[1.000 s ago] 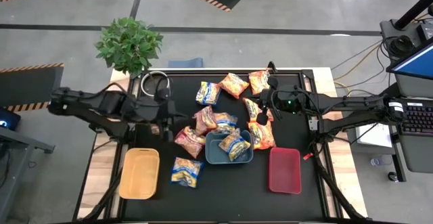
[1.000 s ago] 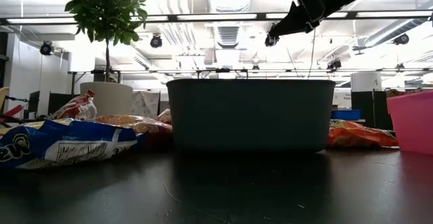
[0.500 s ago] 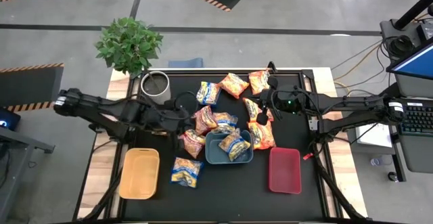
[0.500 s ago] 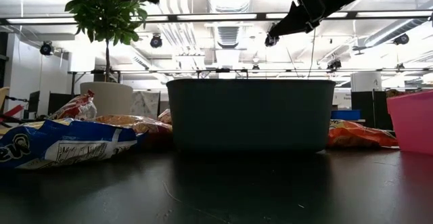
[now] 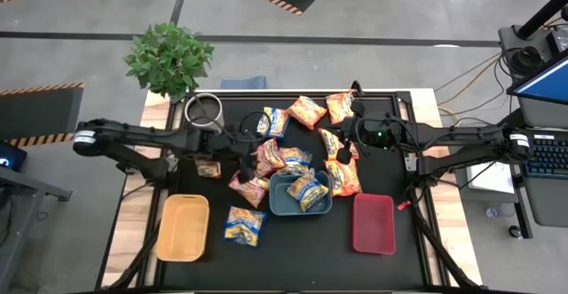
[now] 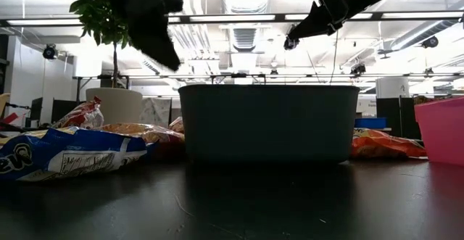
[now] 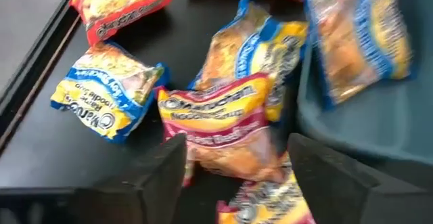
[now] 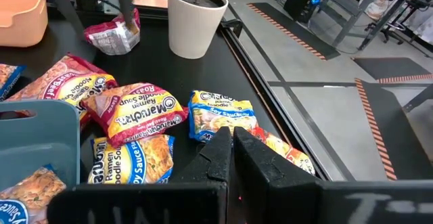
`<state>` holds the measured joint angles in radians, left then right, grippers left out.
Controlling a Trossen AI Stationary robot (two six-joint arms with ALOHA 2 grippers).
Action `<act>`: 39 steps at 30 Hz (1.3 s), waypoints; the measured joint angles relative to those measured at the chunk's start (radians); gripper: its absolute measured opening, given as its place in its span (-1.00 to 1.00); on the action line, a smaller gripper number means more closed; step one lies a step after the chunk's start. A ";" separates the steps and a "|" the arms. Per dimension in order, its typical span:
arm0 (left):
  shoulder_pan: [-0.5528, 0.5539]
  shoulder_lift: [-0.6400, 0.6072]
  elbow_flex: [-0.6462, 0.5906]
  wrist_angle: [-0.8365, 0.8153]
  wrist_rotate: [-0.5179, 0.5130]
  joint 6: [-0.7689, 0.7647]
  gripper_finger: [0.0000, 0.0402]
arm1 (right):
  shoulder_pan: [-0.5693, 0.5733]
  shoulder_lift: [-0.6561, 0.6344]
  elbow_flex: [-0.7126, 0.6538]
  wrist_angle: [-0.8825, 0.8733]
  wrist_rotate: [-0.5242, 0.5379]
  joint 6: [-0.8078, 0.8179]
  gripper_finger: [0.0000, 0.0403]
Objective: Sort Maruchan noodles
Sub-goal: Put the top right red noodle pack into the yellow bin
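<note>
Left tool hangs with its two dark fingers spread apart and empty, just above a red crinkly plastic Maruchan noodle packet that lies on the black surface beside the dark blue rectangular tray. That packet overlaps a blue-and-yellow crinkly packet, and another blue-and-yellow packet lies just beside it toward the surface's far edge. One more blue-and-yellow packet rests inside the blue tray. A small red packet lies alone near the left arm, between the white round cup and the plain yellow rectangular tray; a further blue-and-yellow packet lies just beside that yellow tray. Orange packets sit along the far edge. Right tool hovers with its fingers pressed together, holding nothing, over the packets near the plain red rectangular tray.
</note>
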<state>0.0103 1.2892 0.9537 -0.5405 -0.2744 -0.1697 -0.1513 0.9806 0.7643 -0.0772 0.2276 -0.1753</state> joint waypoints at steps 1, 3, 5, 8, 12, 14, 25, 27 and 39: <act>0.012 0.000 -0.021 0.030 -0.021 0.016 0.29 | 0.000 0.000 0.000 0.000 0.000 0.001 -0.96; 0.028 0.000 -0.047 0.066 -0.080 0.015 0.35 | 0.000 0.000 0.000 -0.002 0.000 0.009 -0.96; 0.035 0.004 -0.058 0.069 -0.112 0.005 0.39 | 0.000 0.000 0.000 -0.006 0.000 0.018 -0.96; 0.040 0.006 -0.056 0.059 -0.083 -0.084 0.42 | 0.000 0.000 0.000 -0.008 0.000 0.018 -0.96; 0.102 0.004 -0.057 0.111 0.125 -0.034 0.41 | 0.000 0.003 0.000 -0.010 0.000 0.022 -0.96; 0.140 0.002 -0.058 0.169 0.179 -0.001 0.40 | 0.000 0.003 0.000 -0.010 0.000 0.030 -0.96; 0.337 0.013 -0.161 0.407 0.346 0.209 0.39 | 0.000 0.004 0.000 -0.021 0.000 0.043 -0.96; 0.376 0.022 -0.197 0.465 0.470 0.208 0.39 | 0.000 0.004 0.000 -0.021 0.000 0.033 -0.96; 0.417 0.213 -0.249 0.541 0.554 0.149 0.39 | 0.000 0.004 0.000 -0.019 0.000 0.026 -0.96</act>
<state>0.4274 1.5017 0.7049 0.0008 0.2795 -0.0211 -0.1513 0.9848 0.7643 -0.0966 0.2275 -0.1493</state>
